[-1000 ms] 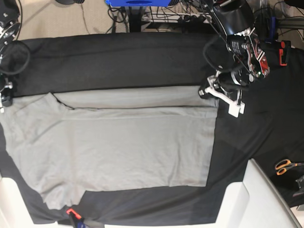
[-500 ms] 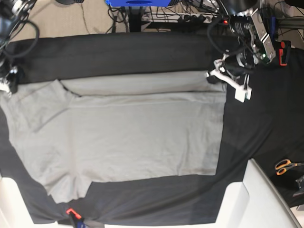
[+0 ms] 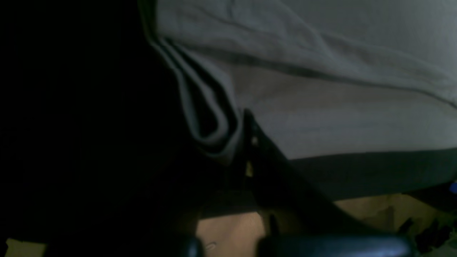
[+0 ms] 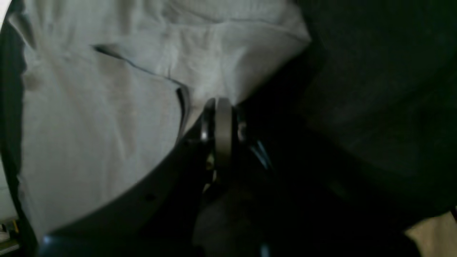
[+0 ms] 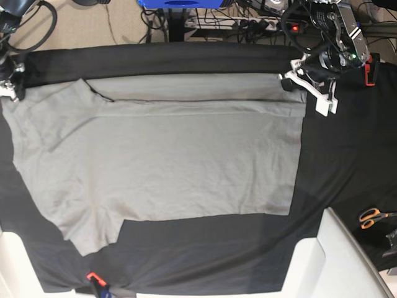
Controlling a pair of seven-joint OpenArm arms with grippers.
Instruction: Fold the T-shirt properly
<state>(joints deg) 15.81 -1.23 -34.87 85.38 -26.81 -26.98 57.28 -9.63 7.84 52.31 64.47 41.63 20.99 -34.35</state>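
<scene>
Since the earlier frame the T-shirt [image 5: 161, 155] has been drawn toward the far edge of the tabletop [image 5: 347, 180], its folded band carried along. One far corner is pinched by the closed left claw [image 5: 294, 79], the other by the closed right claw [image 5: 11, 90]. Both corners are held so the cloth is kept taut and square for dragging; the right grip is partly hidden at the frame's edge, probably on the sleeve. Counted: one shirt, two claws, one pair of scissors [image 5: 373, 217] near the right edge.
</scene>
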